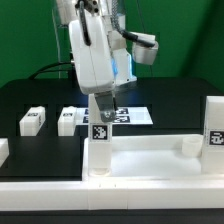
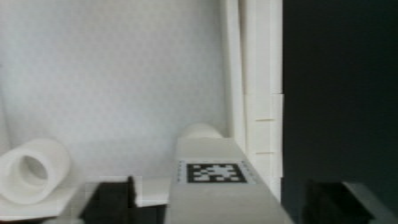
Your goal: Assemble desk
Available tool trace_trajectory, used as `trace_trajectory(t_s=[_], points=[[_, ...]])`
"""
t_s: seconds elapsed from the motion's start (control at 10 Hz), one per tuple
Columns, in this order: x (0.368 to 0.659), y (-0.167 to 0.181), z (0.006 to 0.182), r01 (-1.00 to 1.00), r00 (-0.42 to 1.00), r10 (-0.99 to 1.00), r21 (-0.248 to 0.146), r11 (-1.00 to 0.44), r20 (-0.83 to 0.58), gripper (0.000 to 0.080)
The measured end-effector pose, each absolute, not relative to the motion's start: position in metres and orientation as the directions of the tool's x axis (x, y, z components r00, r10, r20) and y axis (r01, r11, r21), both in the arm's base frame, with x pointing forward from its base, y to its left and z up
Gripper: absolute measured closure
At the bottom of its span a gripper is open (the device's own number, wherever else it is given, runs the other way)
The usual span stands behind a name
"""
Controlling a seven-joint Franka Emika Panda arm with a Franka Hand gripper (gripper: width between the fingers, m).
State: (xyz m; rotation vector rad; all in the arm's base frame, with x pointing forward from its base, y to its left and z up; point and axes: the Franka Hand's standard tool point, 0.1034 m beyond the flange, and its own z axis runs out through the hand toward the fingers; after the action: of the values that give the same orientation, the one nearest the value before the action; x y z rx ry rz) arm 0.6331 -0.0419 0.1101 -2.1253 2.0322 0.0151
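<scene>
The desk slab (image 1: 150, 158) lies white and flat at the front, raised rim up. A square white leg (image 1: 100, 140) with a tag stands upright in the slab's corner on the exterior view's left. My gripper (image 1: 100, 115) hangs straight over this leg, its fingers either side of the leg's top. In the wrist view the tagged leg (image 2: 217, 168) sits between the dark fingers (image 2: 118, 202) with a gap on each side, so the jaws are open. A round socket (image 2: 31, 170) shows in the slab (image 2: 125, 80). Another tagged leg (image 1: 214, 125) stands at the exterior view's right.
Two loose tagged legs (image 1: 32, 120) (image 1: 68, 120) lie on the black table behind the slab. The marker board (image 1: 137, 115) lies behind the gripper. A white block (image 1: 3, 150) sits at the exterior view's left edge, and a white wall (image 1: 60, 198) runs along the front.
</scene>
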Motion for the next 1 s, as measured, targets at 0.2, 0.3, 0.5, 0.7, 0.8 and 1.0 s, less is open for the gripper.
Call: trace_trajectory(t_s=[0.2,0.3,0.5,0.7,0.8,1.0], points=[[0.632,-0.037,0.112,-0.883,0.460,-0.887,-0.133,-0.451,-0.043,0.0178],[0.629,-0.035,0.113,-0.830,0.552,-0.833,-0.127,-0.543,-0.045,0.0156],[0.628,-0.036,0.111,-0.763,0.641,-0.767,-0.130,-0.633,-0.030,0.0151],[0.629,-0.038,0.112,-0.616,0.784,-0.621,-0.129,-0.777,0.000,0.0150],[0.635,-0.048,0.117,-0.371,0.923,-0.378,-0.100,-0.923,0.065,0.0150],[0.638,-0.057,0.117,-0.240,0.965,-0.248,-0.094,-0.966,0.087,0.0150]])
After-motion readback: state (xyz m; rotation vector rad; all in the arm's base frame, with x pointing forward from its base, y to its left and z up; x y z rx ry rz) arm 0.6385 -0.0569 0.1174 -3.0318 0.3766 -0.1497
